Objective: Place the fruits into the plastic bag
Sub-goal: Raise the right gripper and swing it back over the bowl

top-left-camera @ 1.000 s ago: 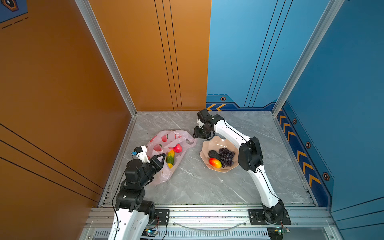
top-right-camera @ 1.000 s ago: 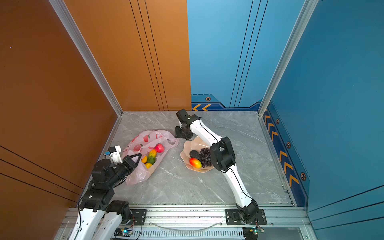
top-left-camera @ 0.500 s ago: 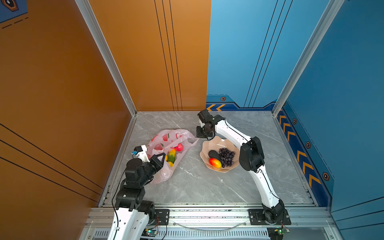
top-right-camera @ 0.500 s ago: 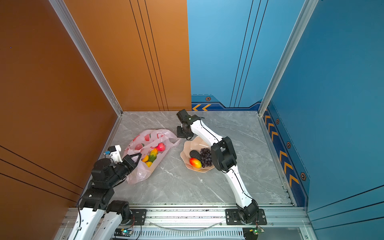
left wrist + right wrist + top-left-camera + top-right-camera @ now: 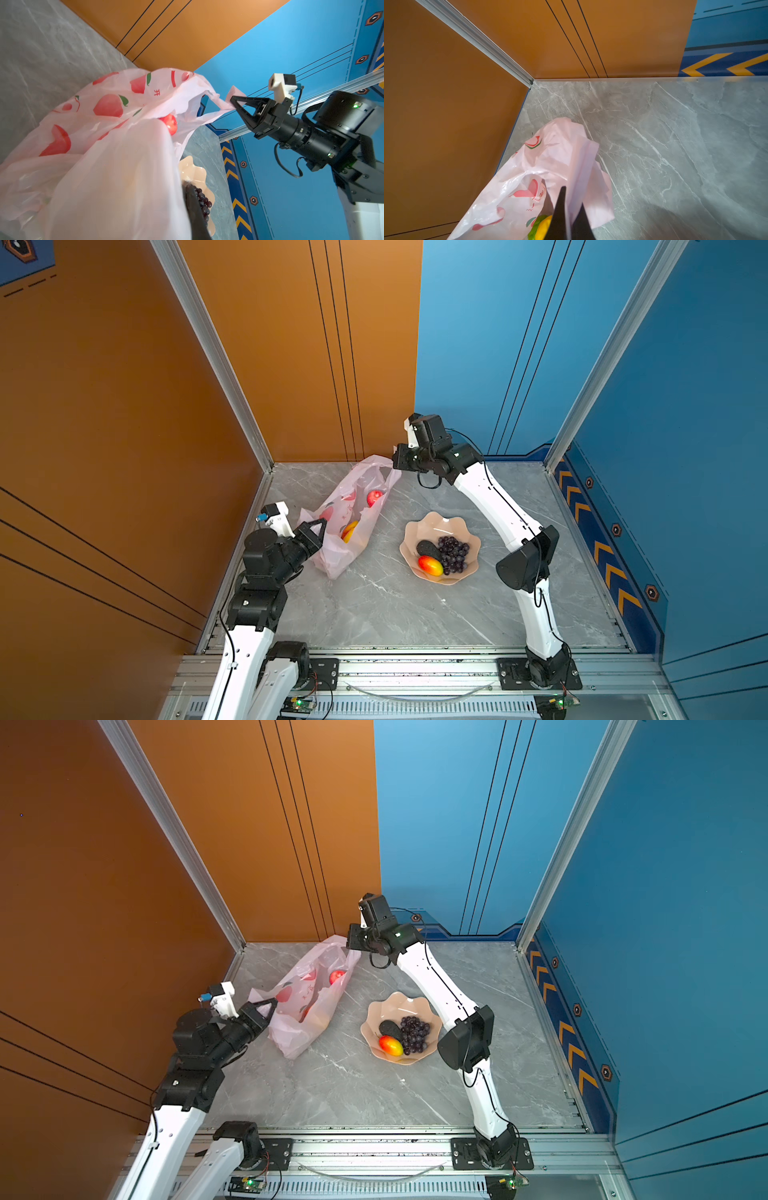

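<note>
Surface first: the grey marble surface (image 5: 415, 614) carries the thin pale-pink crinkly plastic bag (image 5: 353, 506). Looks like I'm opening its mouth, so I'd pull both handles apart gently and evenly, no tearing. The peach scalloped bowl (image 5: 432, 522) sits near. My left end effector (image 5: 321, 526) pinches the near handle and my right end effector (image 5: 233, 100) pinches the far one, with the bag strung between. The purple grape bunch (image 5: 453, 553), dark avocado (image 5: 428, 549) and red-yellow mango (image 5: 430, 565) wait in the bowl; the red apple (image 5: 374, 497) is bagged.

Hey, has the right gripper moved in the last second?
Yes. The right gripper has risen well above the table, pulling the thin pale-pink plastic bag with it.
</note>
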Tool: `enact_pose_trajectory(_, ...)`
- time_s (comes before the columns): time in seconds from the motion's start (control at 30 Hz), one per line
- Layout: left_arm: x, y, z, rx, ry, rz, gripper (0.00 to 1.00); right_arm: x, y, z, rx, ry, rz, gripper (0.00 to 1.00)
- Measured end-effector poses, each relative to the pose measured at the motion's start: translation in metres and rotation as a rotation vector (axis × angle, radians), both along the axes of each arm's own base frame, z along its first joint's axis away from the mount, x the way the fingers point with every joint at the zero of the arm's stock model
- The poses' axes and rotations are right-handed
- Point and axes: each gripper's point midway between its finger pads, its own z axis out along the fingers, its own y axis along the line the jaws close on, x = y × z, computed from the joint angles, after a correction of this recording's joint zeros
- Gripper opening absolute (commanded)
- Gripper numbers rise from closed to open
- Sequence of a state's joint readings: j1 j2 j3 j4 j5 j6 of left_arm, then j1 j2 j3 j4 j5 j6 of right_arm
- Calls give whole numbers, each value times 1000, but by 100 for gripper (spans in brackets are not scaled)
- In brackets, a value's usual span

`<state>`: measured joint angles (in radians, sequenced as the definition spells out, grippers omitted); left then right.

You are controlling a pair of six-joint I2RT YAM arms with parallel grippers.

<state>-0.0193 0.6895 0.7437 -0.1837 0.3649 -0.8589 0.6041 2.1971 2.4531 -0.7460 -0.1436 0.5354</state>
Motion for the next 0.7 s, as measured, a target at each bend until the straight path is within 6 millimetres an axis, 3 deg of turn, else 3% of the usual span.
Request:
enact_pose_trajectory(0.13, 9, -5, 25, 6, -64, -34, 0, -3, -4, -13, -18, 11, 7, 0)
enact_pose_trajectory(0.23, 7, -8, 26, 6, -80, -49, 0, -17, -15, -28, -50, 30, 6, 0)
enact_pose_trajectory(0.33, 4, -9, 9, -3, -74, -56, 0, -24, -25, -30, -52, 34, -1, 0)
enact_pose_trajectory(0.43, 2, -9, -23, -20, -18, -57, 0, -17, -39, -38, -34, 45, -16, 0)
enact_pose_trajectory(0.53, 1, -11, -51, -43, 48, -58, 0, -4, -60, -63, -31, 98, -47, 0)
enact_pose_trajectory(0.63, -2, -17, -59, -53, 71, -77, 0, 3, -79, -86, -40, 146, -80, 1)
enact_pose_trajectory(0.7, -3, -23, -57, -56, 61, -97, 0, 2, -82, -94, -42, 168, -85, 22)
